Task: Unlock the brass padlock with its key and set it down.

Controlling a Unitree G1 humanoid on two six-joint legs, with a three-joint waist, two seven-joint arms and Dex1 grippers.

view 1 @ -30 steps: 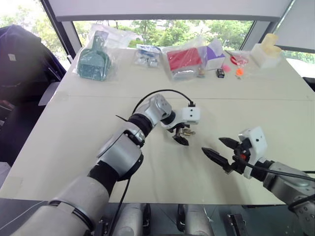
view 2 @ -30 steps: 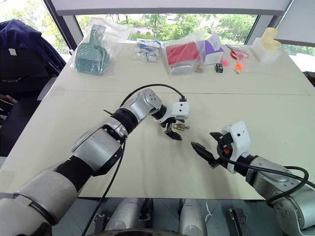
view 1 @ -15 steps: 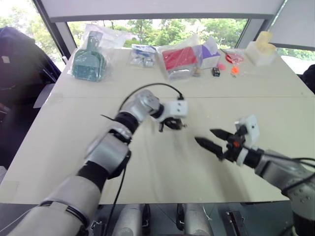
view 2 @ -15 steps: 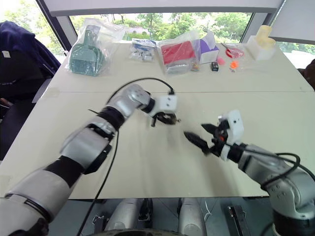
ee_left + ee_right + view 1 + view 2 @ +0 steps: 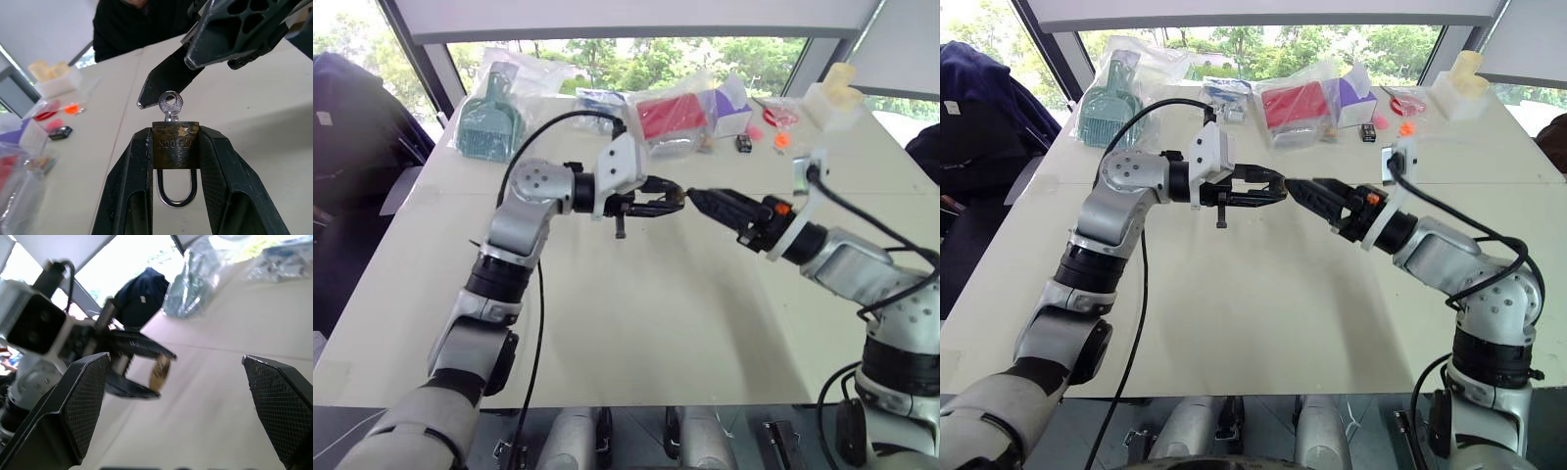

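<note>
1 brass padlock (image 5: 175, 145) w/ 1 key (image 5: 170, 105) in it, clamped in left gripper (image 5: 175, 161); right gripper (image 5: 176, 382) spread wide nearby; pale table (image 5: 636, 323), bagged items, windows behind.

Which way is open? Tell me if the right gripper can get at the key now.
Probably yes: the key sticks out of the brass padlock, clear of the left gripper, and the open right gripper faces it unobstructed.

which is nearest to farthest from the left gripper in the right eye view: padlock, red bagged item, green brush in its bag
1. brass padlock, clamped in the left gripper.
2. red bagged item, at the table's far edge, just beyond.
3. green brush, far edge, off to the robot's left.
</note>
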